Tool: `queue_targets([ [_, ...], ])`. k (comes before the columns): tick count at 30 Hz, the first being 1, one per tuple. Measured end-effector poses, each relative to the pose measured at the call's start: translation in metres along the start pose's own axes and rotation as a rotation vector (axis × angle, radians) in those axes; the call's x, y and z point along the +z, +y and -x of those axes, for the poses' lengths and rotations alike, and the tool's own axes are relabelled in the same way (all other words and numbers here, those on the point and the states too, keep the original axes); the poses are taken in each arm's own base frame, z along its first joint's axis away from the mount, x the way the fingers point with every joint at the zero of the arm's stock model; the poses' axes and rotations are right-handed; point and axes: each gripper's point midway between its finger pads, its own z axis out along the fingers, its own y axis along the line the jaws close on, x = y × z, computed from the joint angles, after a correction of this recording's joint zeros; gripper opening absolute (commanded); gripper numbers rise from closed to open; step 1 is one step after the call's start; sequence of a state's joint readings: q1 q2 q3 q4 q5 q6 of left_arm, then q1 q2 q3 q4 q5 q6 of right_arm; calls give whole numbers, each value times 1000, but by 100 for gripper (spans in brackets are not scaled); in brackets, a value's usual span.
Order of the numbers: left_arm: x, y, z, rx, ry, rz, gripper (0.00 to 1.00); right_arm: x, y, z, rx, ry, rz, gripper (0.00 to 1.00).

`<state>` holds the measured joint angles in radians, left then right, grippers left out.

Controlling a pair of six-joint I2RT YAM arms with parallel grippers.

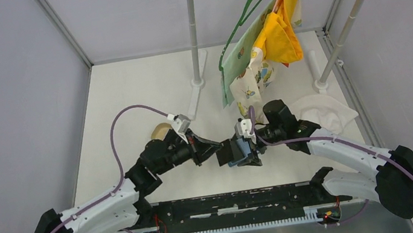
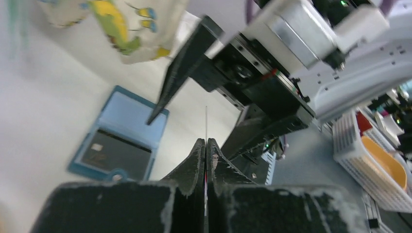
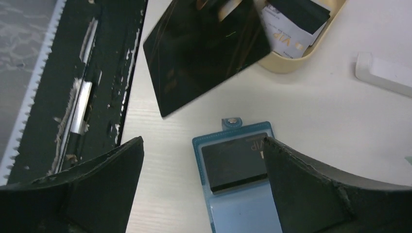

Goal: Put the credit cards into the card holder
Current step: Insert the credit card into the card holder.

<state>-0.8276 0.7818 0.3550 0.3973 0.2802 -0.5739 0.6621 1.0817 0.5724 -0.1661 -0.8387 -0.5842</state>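
Left gripper [image 2: 206,145]: I am seeing its fingers clenched on a dark card [image 3: 204,53], pinching it by one edge. From its own wrist view the card is showing only as a thin line rising out of the closed tips.
Right gripper [image 3: 202,141]: its fingers are standing spread wide and grasping nothing. It is hanging directly above the card holder [image 3: 243,213], one finger to each side.
Card holder: it is lying open and flat on the table [image 3: 340,126]. It is teal at the rim and paler blue inside, and its snap tab is pointing toward the tray [image 3: 291,65].
Tucked card [image 3: 233,165]: a dark card marked VIP is sitting in the pocket at the snap end of the card holder, seemingly a little askew.
Dark card, place: it is hanging tilted in the air just beyond the snap end of the card holder, on the tray side.
Spare cards [image 3: 286,41]: a white one and a dark one are lying in the tray, well beyond the snap end of the card holder.
Risk, slip: I am judging the edge pinch on a glossy card as weak, so a nudge against the pocket lip could swing it or drop it.
Risk, sliding: nothing is pinning the card holder, so a push could skate it across the table or fold it shut.
Risk, jam: the filled pocket could block the new card or let it shove out the tucked card.
Risk, collision: both grippers are crowding the space above the card holder.
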Motion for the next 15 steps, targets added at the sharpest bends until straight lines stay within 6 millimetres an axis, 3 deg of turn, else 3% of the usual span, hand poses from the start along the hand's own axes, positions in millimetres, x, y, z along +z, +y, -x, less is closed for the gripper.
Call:
queue_targets([
  [4, 22, -22, -16, 54, 55, -57, 2, 1, -3, 19, 73, -94, -4, 90],
  [9, 35, -22, -13, 73, 31, -51, 2, 3, 1, 34, 130, -169, 27, 73],
  [11, 36, -23, -8, 76, 12, -51, 2, 3, 4, 38, 147, -187, 43, 61],
  [15, 37, -28, -1, 82, -20, -70, 2, 3, 9, 44, 168, -214, 72, 26],
])
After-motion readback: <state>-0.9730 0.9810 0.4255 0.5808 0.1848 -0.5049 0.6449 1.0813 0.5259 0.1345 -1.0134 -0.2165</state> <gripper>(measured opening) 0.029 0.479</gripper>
